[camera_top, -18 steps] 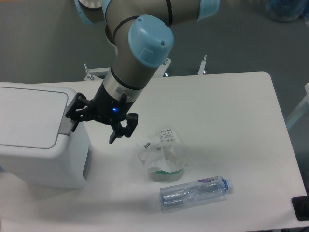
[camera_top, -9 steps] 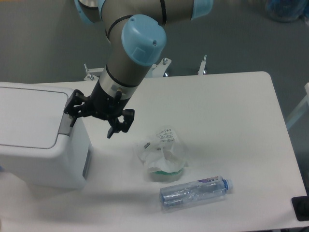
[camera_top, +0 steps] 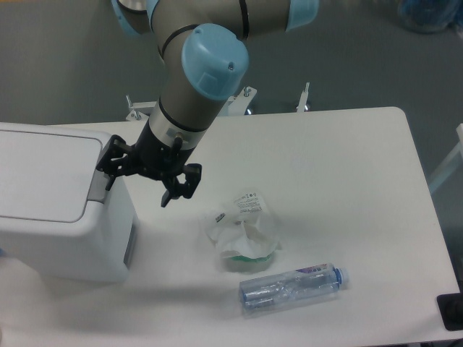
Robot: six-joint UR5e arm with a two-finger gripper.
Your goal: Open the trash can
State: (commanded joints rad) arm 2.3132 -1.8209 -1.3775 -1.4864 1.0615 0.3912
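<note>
Since a second ago the arm has shifted left toward the bin and has barely moved over the last half second, so the gripper (camera_top: 139, 178) now hangs with its jaws spread open, one finger (camera_top: 108, 165) at the grey tab (camera_top: 98, 188) on the lid's edge and the other finger (camera_top: 181, 189) out over the table (camera_top: 347, 181). Directly to the gripper's left sits the trash can (camera_top: 61, 210), its flat lid down. Below and right of the gripper lie a crumpled plastic bag (camera_top: 244, 231) and, farther down, a clear water bottle (camera_top: 293, 288) on its side.
</note>
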